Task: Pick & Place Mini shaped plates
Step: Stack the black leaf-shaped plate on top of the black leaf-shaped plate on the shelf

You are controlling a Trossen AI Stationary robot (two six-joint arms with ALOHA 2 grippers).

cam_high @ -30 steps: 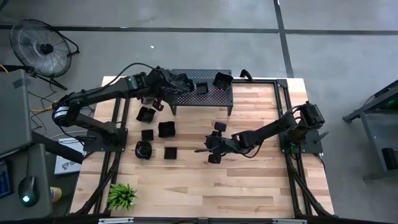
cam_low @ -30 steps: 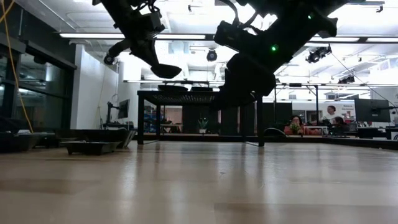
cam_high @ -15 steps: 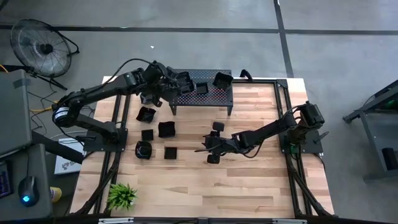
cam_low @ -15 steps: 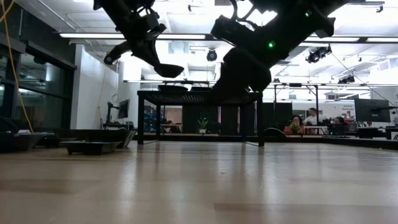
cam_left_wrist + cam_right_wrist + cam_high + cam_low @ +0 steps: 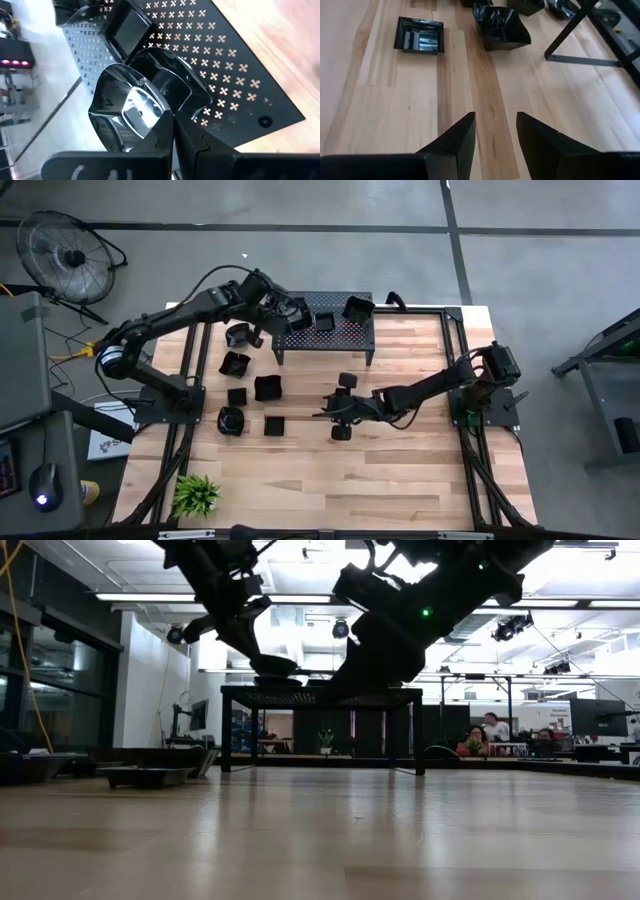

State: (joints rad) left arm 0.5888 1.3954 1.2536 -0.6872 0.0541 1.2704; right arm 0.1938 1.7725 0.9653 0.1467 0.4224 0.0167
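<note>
Since a second ago, the left gripper (image 5: pixel 262 307) is swinging over the perforated stand's (image 5: pixel 352 332) left end, clenched on a glossy lobed plate (image 5: pixel 131 107) hanging just above the deck beside a square plate (image 5: pixel 129 29) already resting there; open deck is lying beyond. Mid-table, the right gripper (image 5: pixel 495 131) is hovering with fingers spread over bare wood, a square dish (image 5: pixel 419 35) ahead.

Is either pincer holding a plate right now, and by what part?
Left pincer grips a round mini plate by its rim, above the perforated stand. Right pincer is open, empty.
</note>
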